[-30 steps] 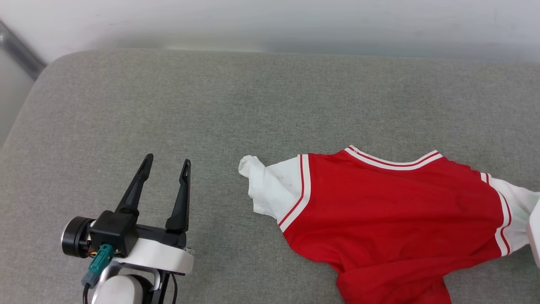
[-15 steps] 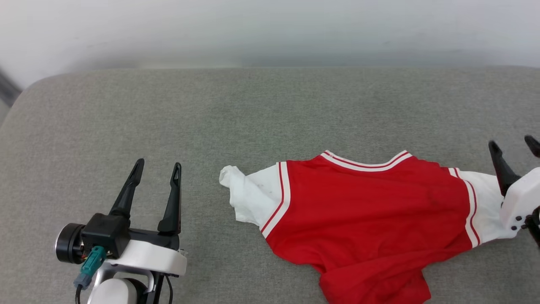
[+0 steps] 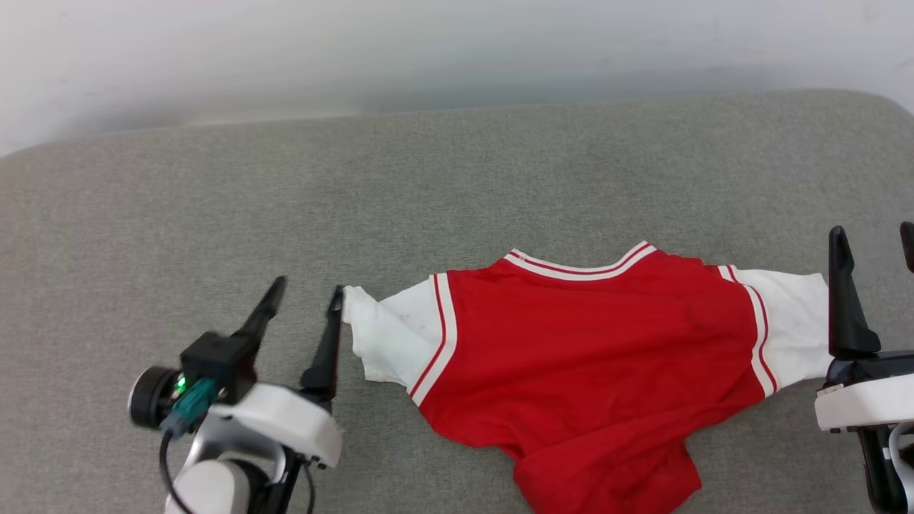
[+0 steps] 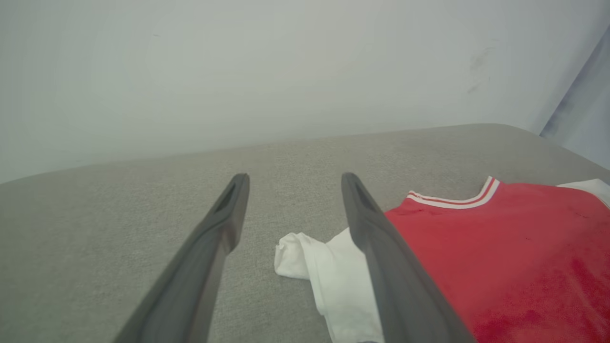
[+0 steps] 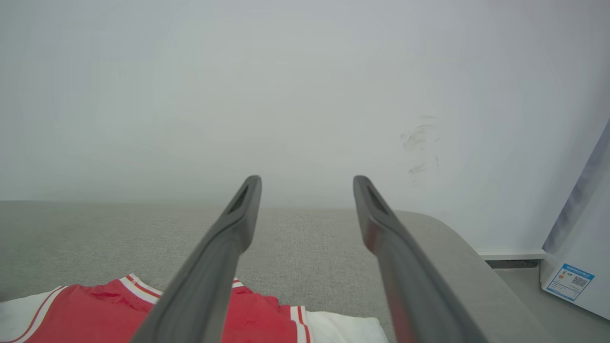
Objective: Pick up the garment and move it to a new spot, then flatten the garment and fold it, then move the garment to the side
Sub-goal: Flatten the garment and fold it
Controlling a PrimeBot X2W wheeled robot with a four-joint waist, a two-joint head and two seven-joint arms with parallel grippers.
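The garment, a red jersey with white sleeves and striped trim, lies rumpled on the grey cushion, collar toward the wall and its lower part bunched near the bottom edge. My left gripper is open, its right finger raised near the tip of the left white sleeve. In the left wrist view that sleeve lies between and below the fingers of the left gripper. Just right of the other sleeve, my right gripper stands open and empty. The right wrist view shows the right gripper above the garment.
A pale wall runs along the cushion's far edge. The cushion's rounded right end drops to the floor, where a white box with a label stands. Bare cushion stretches left of and behind the garment.
The head camera has swung to the right. My left gripper has closed in on the left sleeve's tip. My right gripper has come into view, open beside the right sleeve.
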